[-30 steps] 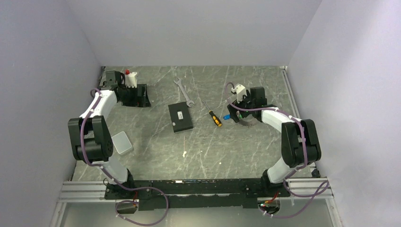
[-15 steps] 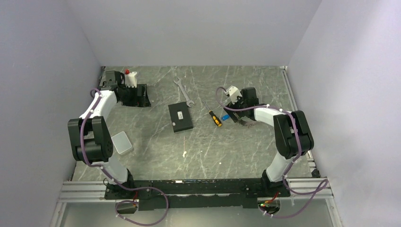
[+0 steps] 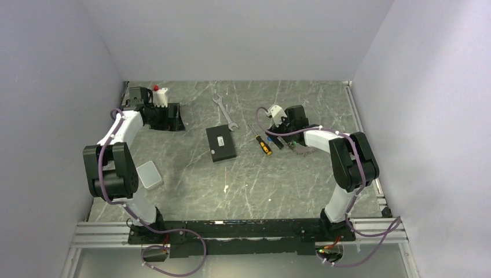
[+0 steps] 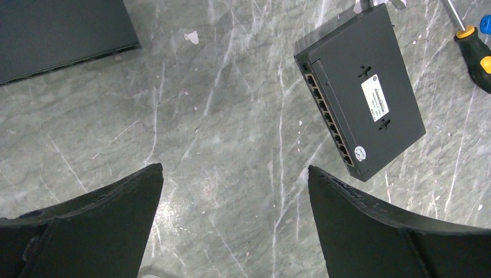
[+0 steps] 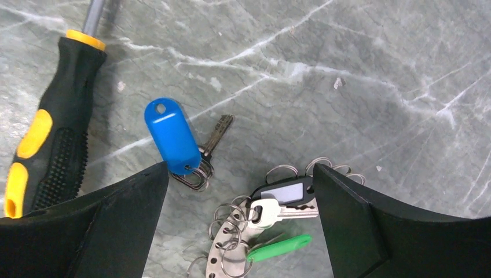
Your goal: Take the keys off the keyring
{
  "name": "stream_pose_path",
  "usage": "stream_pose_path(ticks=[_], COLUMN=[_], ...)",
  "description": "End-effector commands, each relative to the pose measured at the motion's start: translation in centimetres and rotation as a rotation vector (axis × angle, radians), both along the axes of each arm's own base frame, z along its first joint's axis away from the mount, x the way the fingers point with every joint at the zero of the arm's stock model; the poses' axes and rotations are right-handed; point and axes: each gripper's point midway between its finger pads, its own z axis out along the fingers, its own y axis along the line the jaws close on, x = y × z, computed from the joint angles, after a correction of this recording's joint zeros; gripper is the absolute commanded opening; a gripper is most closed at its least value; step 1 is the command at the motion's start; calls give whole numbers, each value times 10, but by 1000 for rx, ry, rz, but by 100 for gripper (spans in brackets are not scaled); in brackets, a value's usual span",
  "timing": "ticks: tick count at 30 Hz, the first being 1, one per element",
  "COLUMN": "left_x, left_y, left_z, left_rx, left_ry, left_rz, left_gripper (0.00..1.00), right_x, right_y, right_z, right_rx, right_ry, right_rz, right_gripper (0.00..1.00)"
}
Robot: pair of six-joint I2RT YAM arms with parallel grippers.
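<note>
While its black jaws stand wide apart, the right gripper [image 5: 240, 171] straddles the tangled silver wire-loop keyring [image 5: 223, 258], an oblong blue-headed key [image 5: 172, 138] beside one fingertip [image 5: 145, 188]

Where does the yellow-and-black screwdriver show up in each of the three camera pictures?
Top external: the screwdriver lies mid-table, right of the black box.
Left wrist: top right corner, partly cut off by the edge.
Right wrist: left edge, handle mostly in view.
Shared landmark: the blue-tagged key, right beside the handle in both wrist views.
</note>
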Motion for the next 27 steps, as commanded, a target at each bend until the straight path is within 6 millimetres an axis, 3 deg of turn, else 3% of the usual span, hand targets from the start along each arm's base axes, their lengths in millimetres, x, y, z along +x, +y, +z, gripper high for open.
stream_pose_path(ticks=[1, 4, 7, 10, 14, 20, 23, 27], left_x=[3, 4, 12, 19, 31, 48, 51, 50], left_y=[-5, -4, 3, 6, 16, 48, 59, 61], left_z=[20, 27, 44, 59, 75, 89, 80, 58], left_rx=[-22, -13, 27, 28, -2, -52, -29, -22], left_ry=[-63, -73, -102, -121, -140, -167, -174, -136], left_rz=[-15, -21, -13, -6, 26, 121, 164, 170], left_gripper=[99, 99, 99, 100, 100, 99, 99, 99], right_x=[13, 14, 17, 21, 17, -2, -9, -14], right_y=[17, 17, 4, -23, -69, -126, -143, -150], right_z=[29, 56, 99, 135, 159, 148, 134, 122], right_rx=[84, 158, 320, 469, 568, 643, 642, 672], right_ry=[-48, -67, -73, -68, -102, -92, -93, -64], right_rz=[21, 10, -19, -66, -138, -257, -299, -318], right_gripper=[100, 100, 100, 100, 100, 100, 100, 100])
